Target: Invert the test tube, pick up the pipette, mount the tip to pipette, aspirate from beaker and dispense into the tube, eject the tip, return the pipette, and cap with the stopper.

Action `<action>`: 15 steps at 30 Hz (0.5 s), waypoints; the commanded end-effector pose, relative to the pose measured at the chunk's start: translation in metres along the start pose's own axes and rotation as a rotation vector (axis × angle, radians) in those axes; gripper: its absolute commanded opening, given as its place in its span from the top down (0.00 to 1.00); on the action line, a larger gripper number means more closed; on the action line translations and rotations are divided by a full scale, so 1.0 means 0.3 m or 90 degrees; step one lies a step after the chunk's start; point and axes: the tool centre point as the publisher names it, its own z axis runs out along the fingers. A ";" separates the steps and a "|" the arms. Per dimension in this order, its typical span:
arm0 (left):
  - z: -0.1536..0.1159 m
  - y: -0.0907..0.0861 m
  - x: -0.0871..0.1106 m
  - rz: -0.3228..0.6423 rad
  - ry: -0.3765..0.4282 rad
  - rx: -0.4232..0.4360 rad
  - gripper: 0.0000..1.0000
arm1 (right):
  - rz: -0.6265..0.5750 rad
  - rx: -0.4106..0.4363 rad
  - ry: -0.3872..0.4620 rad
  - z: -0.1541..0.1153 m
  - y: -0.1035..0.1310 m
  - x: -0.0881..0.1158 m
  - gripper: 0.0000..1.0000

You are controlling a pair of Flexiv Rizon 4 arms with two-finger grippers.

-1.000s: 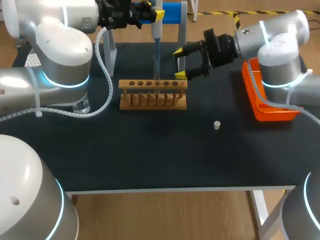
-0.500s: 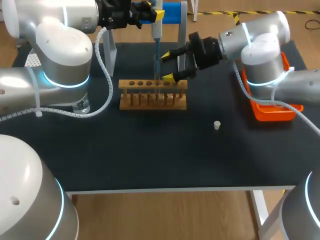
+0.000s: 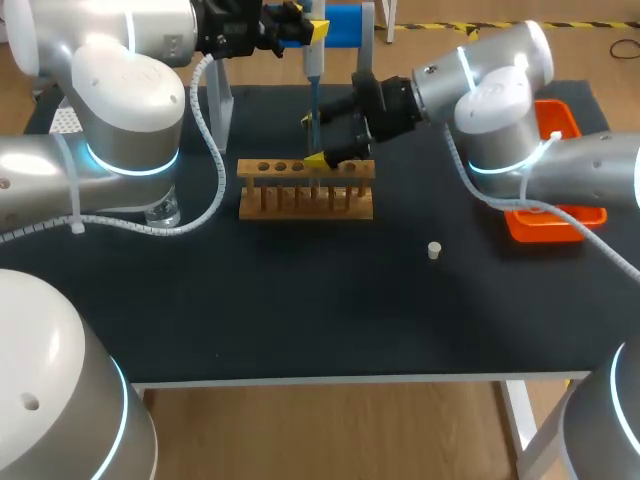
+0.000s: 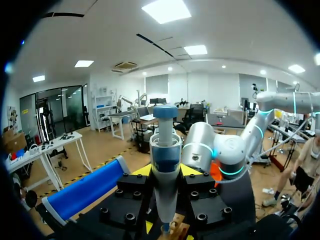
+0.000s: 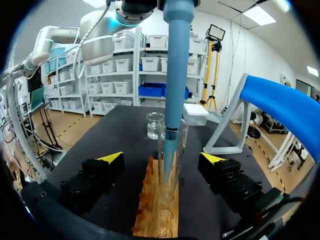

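We take the wooden rack [image 3: 305, 190] on the table [image 3: 300, 320] as our mark. Well to the left of the rack, close by the base of our left arm, the clear beaker [image 3: 163, 212] stands upright.

Above and behind the rack, our left end effector [image 3: 305, 22] is clenched on the pipette [image 4: 165, 165]. In the left wrist view the pipette's body sits between the two fingers, gripped from both sides. The pipette hangs upright over the rack. Its tip [image 5: 170, 150] reaches down through the mouth of the test tube [image 5: 161, 165], which stands upright in a hole a little right of the rack's middle.

Behind the rack stands the blue stand [image 3: 345, 22].

Our right end effector [image 3: 316, 140] comes in from the right of the rack and is released. Its fingers stand apart, one on each side of the test tube, just above the rack's top board. The right wrist view shows a gap between each yellow fingertip [image 5: 111, 157] and the glass.

To the right of the rack, and nearer the table's front edge than it, the small white stopper [image 3: 434, 250] sits alone, well apart from the rack. Farther right of the rack lies the orange tray [image 3: 555, 222], partly hidden by our right arm.
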 end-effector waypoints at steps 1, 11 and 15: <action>-0.001 0.002 -0.001 0.000 0.001 0.002 1.00 | 0.001 0.018 -0.008 0.022 0.006 -0.001 0.00; -0.001 0.002 -0.001 0.000 0.001 0.002 1.00 | 0.001 0.039 -0.024 0.038 -0.002 -0.004 0.00; -0.001 0.002 -0.001 0.000 0.001 0.002 1.00 | 0.001 0.044 -0.027 0.045 -0.006 -0.005 0.00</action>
